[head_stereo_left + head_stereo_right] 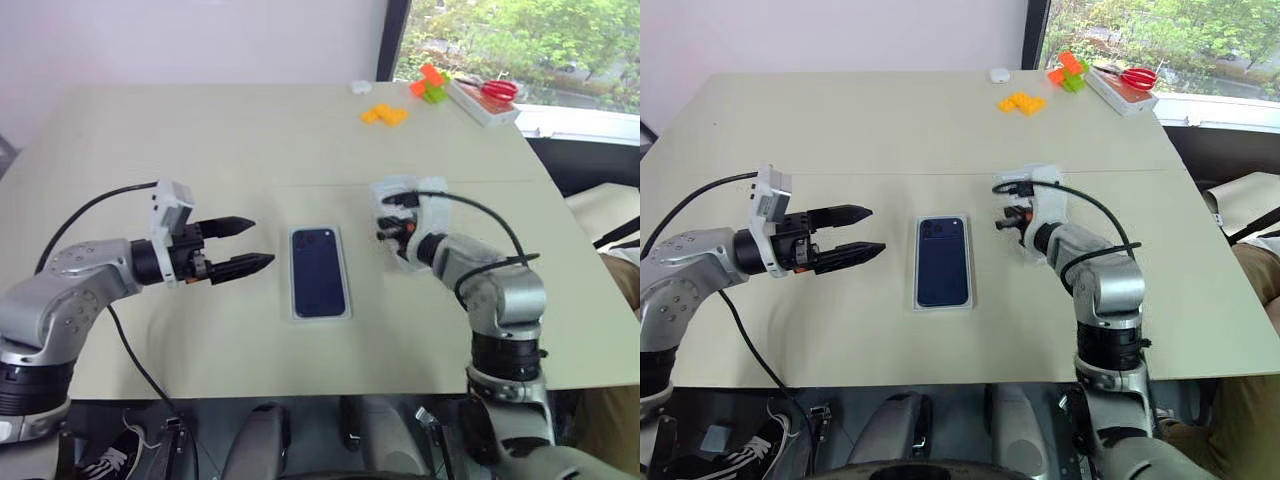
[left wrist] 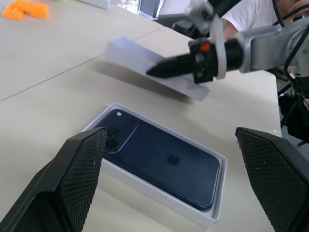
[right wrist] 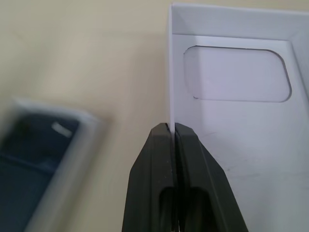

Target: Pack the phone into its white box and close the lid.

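Phone [image 1: 319, 271] is already lying face down in the white box [image 2: 208, 215], camera block at the far end, so imo the packing half is done and what's left is the lid.

Right claw [image 3: 173, 145] is pinched tight on one side wall of the lid [image 2: 126, 52], fingers together w/ just the thin cardboard edge between them. From the left wrist cam the lid looks lifted off the worktop [image 1: 200, 130] and tilted, open side facing the claw; the right wrist cam shows an oval cutout on its inner face. Grabbing by the wall makes sense: it's the only thin bit a two-finger claw can bite, and it leaves the open side free to go down over the tray. The box sits just beside that claw, on its inner side, so it's a short carry.

Left claw [image 1: 252, 246] is spread wide, holding nothing, hovering just off the box's other long edge and pointing at it. Prob parked there to steady the tray or nudge the lid square, tho that's my guess.

Risk: a one-edge grip lets the lid swing, so lining up all four corners could be fiddly.

Orange blocks [image 1: 385, 114] and scissors [image 1: 492, 88] are well beyond both claws, not in play.
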Controlling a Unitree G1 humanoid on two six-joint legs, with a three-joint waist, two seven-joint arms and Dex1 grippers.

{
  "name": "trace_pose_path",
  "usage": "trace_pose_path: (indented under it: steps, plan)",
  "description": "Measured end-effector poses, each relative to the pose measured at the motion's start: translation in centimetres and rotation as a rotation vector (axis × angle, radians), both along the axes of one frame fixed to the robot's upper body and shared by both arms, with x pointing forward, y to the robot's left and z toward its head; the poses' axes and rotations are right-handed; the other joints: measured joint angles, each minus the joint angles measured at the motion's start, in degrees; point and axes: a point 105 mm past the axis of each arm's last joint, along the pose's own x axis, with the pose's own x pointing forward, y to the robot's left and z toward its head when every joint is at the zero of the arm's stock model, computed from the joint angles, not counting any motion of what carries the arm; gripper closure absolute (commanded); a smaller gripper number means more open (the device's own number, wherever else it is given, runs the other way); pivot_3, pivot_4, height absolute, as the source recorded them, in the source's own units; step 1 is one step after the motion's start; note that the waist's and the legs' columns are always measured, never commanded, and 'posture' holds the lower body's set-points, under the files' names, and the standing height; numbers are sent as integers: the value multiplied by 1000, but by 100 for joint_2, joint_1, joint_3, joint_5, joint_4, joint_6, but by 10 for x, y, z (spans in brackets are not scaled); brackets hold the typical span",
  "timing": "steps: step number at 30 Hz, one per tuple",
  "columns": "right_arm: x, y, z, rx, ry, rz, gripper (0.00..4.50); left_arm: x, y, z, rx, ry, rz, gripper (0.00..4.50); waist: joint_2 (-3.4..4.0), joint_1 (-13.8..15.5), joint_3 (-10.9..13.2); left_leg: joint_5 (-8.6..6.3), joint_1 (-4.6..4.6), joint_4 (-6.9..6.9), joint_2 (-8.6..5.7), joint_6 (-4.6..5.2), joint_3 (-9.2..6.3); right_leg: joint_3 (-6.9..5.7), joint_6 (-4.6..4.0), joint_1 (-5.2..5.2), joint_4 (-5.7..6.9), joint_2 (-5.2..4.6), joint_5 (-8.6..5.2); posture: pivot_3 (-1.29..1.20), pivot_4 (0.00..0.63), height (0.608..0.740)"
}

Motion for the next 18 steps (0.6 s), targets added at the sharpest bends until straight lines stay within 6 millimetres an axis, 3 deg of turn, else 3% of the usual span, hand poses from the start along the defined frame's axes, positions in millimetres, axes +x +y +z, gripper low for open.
trace_pose_path:
  steps: [3,5,10,18]
  plan:
    - [-12,32,41,285,-19,193,4465,2,4,3,-12,3,13,0,2,15,-1,0,2,0,4,0,-6,-4,-6,-3,16,3,4,0,150,740]
    - [-17,36,53,401,15,260,4465,3,6,4,-31,18,18,0,1,56,-2,0,0,0,1,0,-11,-9,-6,0,16,-3,4,0,150,740]
    - [-17,20,33,623,241,274,4465,6,9,16,-78,19,29,0,0,61,-3,-1,-6,3,-20,2,1,-3,-6,1,5,-27,5,0,150,740]
    - [-19,18,34,678,274,270,4465,5,7,8,-101,61,47,0,2,-114,-3,-3,-7,-6,-2,6,6,4,-6,-13,9,-11,5,0,150,740]
